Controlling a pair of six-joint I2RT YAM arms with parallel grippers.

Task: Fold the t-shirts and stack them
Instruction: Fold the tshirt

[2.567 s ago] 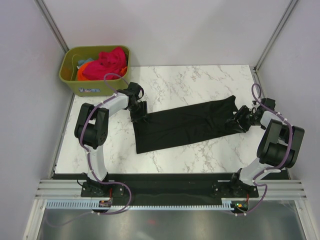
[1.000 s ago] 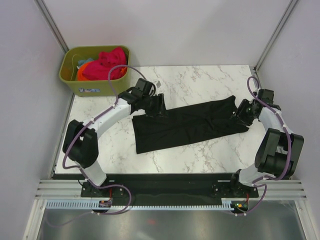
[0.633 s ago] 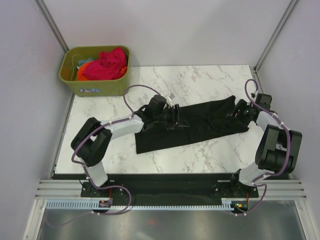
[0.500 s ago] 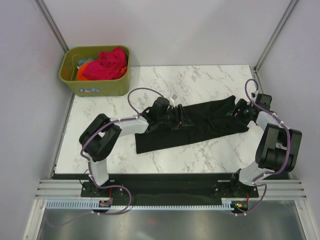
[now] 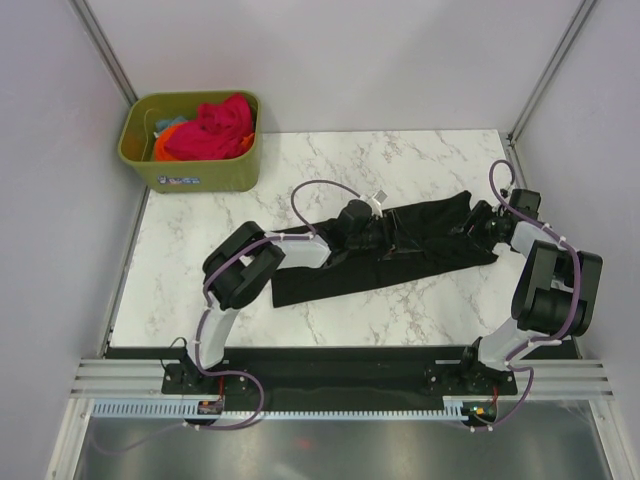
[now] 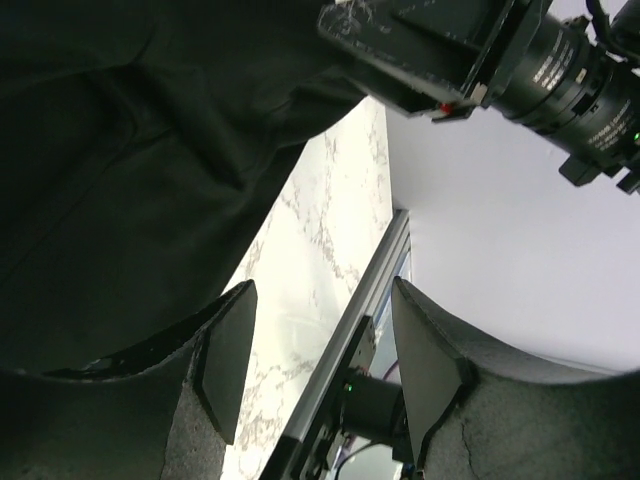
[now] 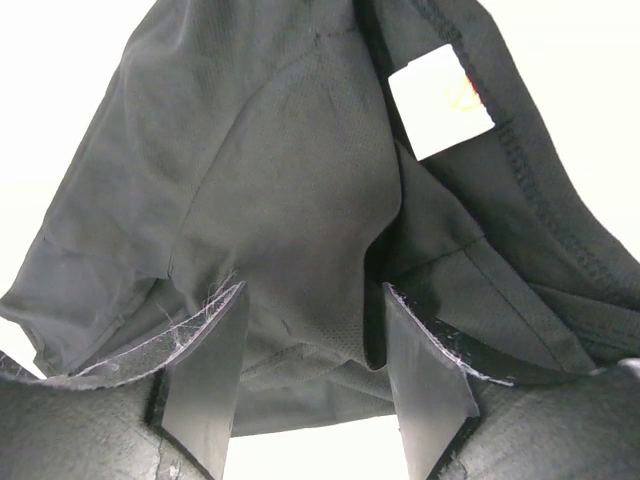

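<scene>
A black t-shirt point(image 5: 420, 250) lies stretched in a long strip across the marble table point(image 5: 400, 160). My left gripper point(image 5: 393, 241) is low over its middle, open and empty; in the left wrist view point(image 6: 325, 370) only marble and the table rail show between the fingers, with black cloth point(image 6: 120, 180) beside them. My right gripper point(image 5: 479, 226) is at the shirt's right end, open, its jaws point(image 7: 315, 370) straddling bunched black cloth point(image 7: 280, 200) just below the white neck label point(image 7: 440, 88). Pink-red point(image 5: 215, 125), orange point(image 5: 163, 145) and teal tees sit in the bin.
The olive-green bin point(image 5: 190, 172) stands at the far left corner on the marble. Grey walls and metal posts close the sides. The black base rail point(image 5: 330, 365) runs along the near edge. My right arm's wrist camera point(image 6: 520, 60) shows close ahead in the left wrist view.
My left arm has swung right from the shirt's left end to its middle, and the shirt's left part still lies flat. My right gripper has edged slightly farther back at the right end.
</scene>
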